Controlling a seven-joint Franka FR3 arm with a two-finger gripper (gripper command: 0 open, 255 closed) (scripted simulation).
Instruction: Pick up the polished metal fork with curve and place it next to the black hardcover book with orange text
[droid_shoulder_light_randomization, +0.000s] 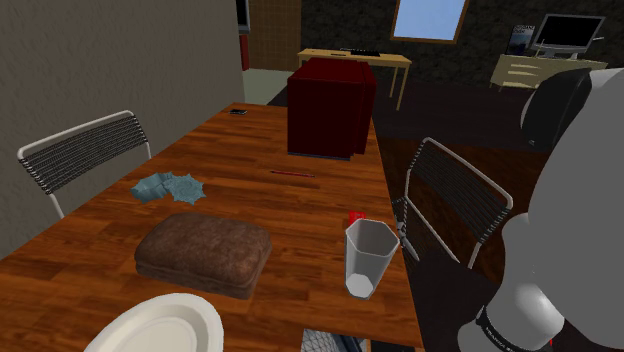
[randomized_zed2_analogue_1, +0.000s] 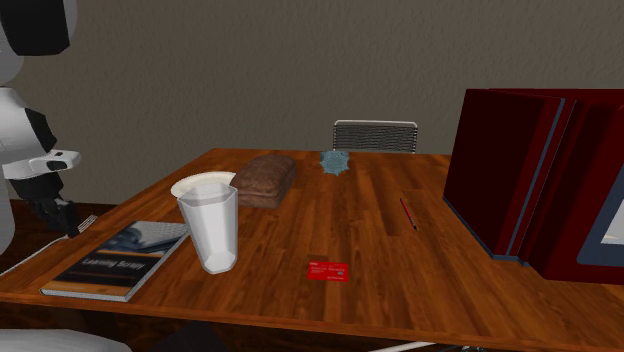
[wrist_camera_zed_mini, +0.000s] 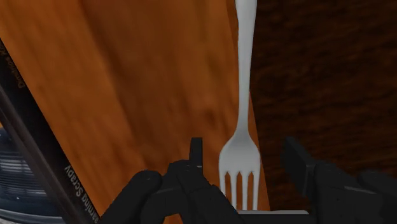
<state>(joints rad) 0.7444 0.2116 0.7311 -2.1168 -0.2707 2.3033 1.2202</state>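
A shiny grey fork (wrist_camera_zed_mini: 243, 95) lies along the wooden table's edge (wrist_camera_zed_mini: 153, 83), its tines pointing at my hand. My gripper (wrist_camera_zed_mini: 245, 153) is open and low over the tines, one finger on each side, neither touching the fork. In the second exterior view the gripper (randomized_zed2_analogue_1: 66, 216) hangs at the table's near left corner, with the fork's tines (randomized_zed2_analogue_1: 88, 221) just beside it. The dark hardcover book (randomized_zed2_analogue_1: 115, 258) titled "Learning Scrapy" lies flat beside the fork; its spine (wrist_camera_zed_mini: 44, 159) sits close beside the gripper. A corner of the book (droid_shoulder_light_randomization: 335, 342) also peeks in.
An empty clear glass (randomized_zed2_analogue_1: 210, 228) stands beside the book, with a small red card (randomized_zed2_analogue_1: 328, 270) near it. A white plate (randomized_zed2_analogue_1: 200, 185), a brown loaf (randomized_zed2_analogue_1: 265, 179), a blue cloth (randomized_zed2_analogue_1: 333, 162) and a red pen (randomized_zed2_analogue_1: 408, 211) lie further along. Large dark red boxes (randomized_zed2_analogue_1: 540, 180) fill the far end. Chairs (droid_shoulder_light_randomization: 455, 200) flank the table.
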